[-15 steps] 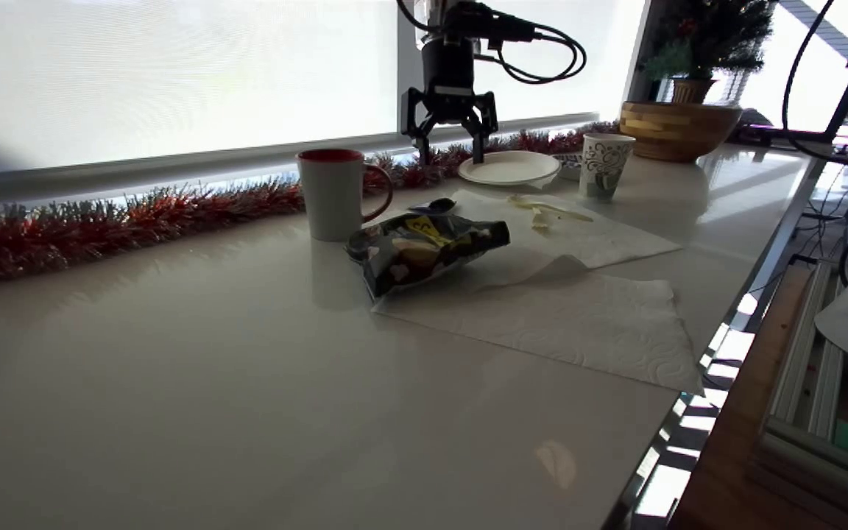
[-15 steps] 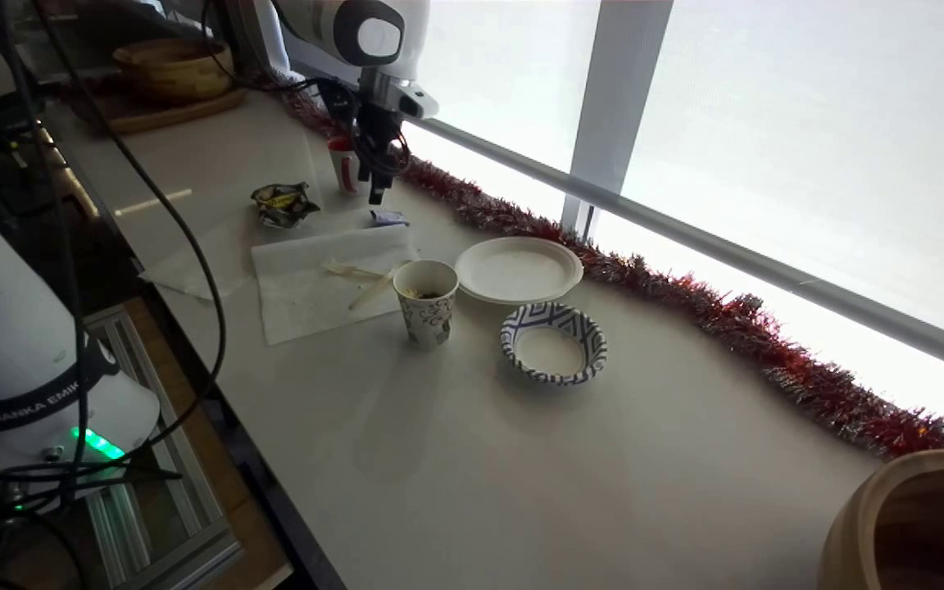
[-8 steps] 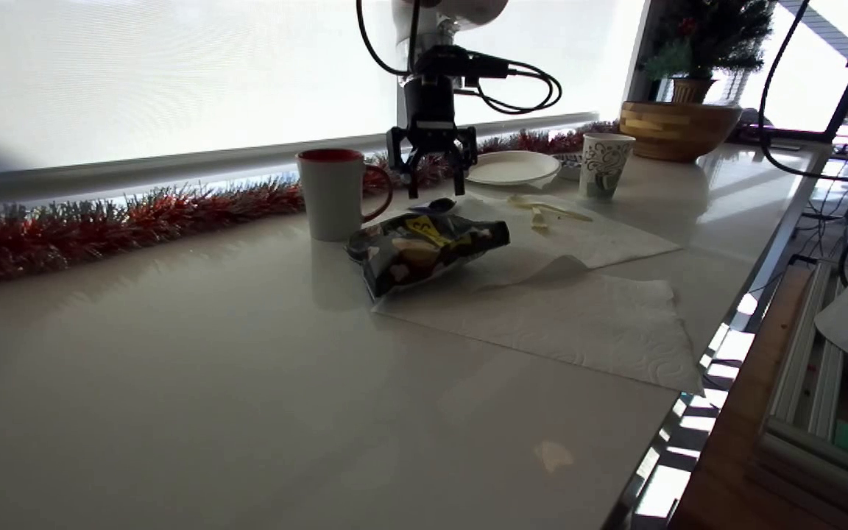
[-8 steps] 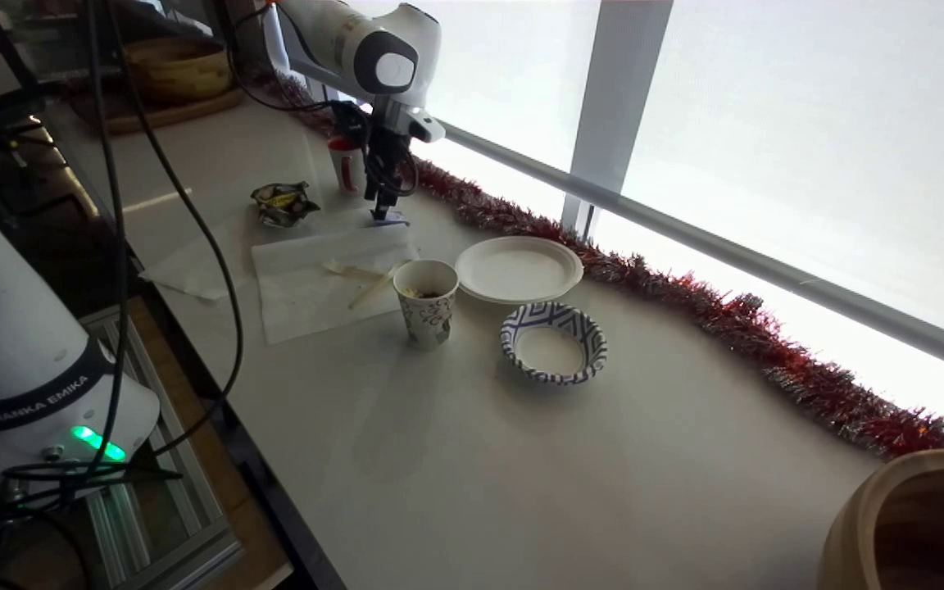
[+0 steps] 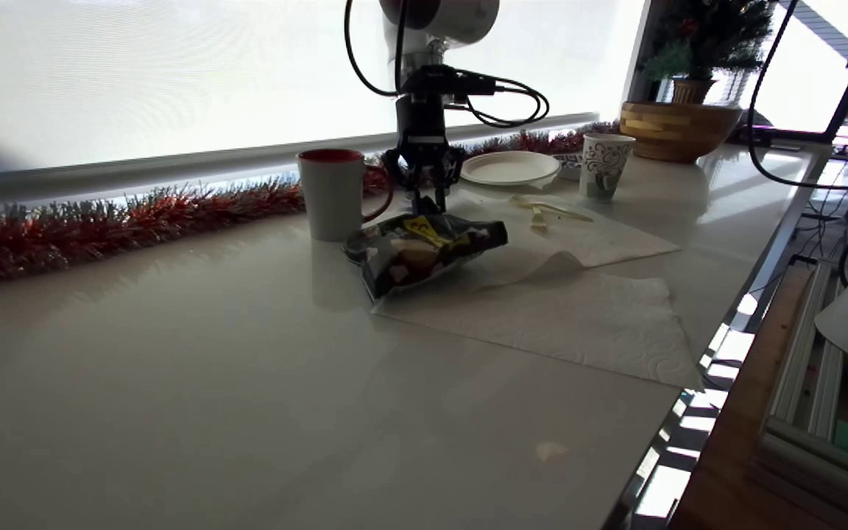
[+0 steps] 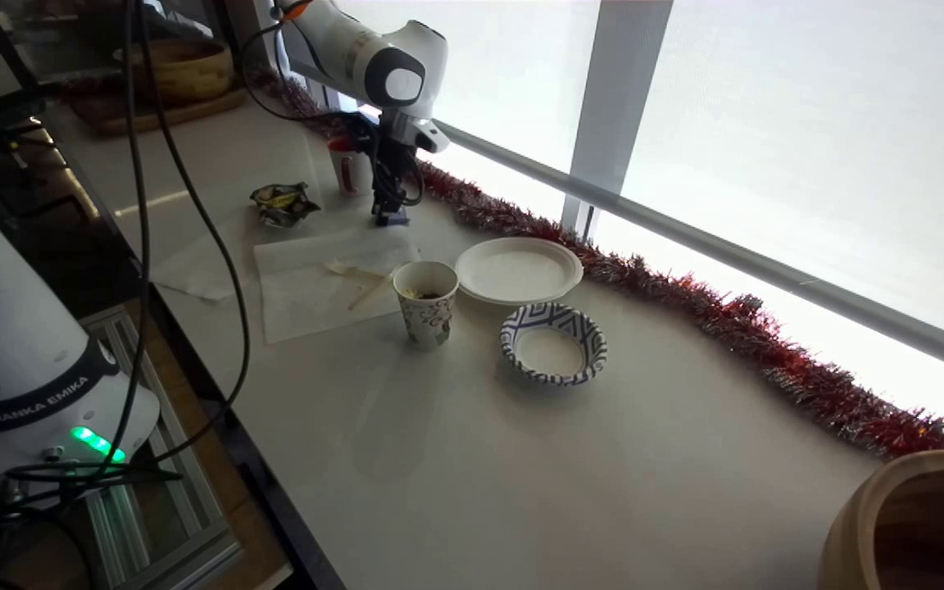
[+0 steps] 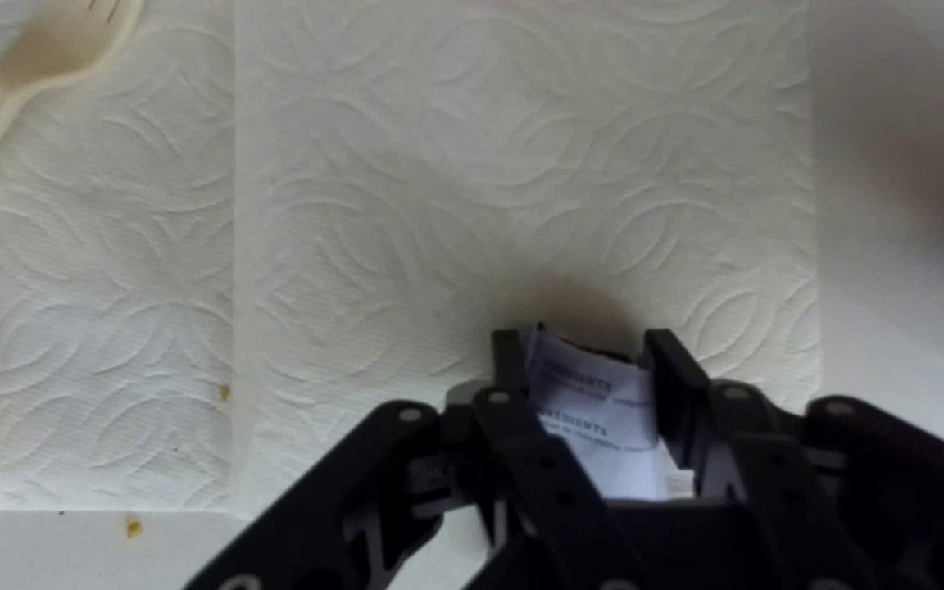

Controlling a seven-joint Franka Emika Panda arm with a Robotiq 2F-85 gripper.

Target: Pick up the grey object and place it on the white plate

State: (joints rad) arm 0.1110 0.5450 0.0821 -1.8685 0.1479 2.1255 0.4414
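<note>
In the wrist view, the black two-fingered end effector (image 7: 585,352), at lower centre, was clamped on one small pale-grey packet (image 7: 595,410); a printed heading read "REDIENTS", its beginning hidden, the finer print illegible. One cream plastic fork (image 7: 38,65) lay at upper left on white paper towel (image 7: 439,164).

In an exterior view, one white mug with a red rim (image 5: 330,197) stood left of the end effector, with one glossy black bag (image 5: 413,258), its yellow label (image 5: 426,230) unreadable, in front.

In an exterior view, the packet was at upper centre, well apart from one flat round white plate (image 6: 517,270) at centre. One blue-and-white patterned bowl (image 6: 554,354) and one swirl-patterned paper cup (image 6: 427,318) stood on the table (image 6: 644,467); "FRANKA EMIKA" was lettered on the white robot base (image 6: 21,336) at lower left.
</note>
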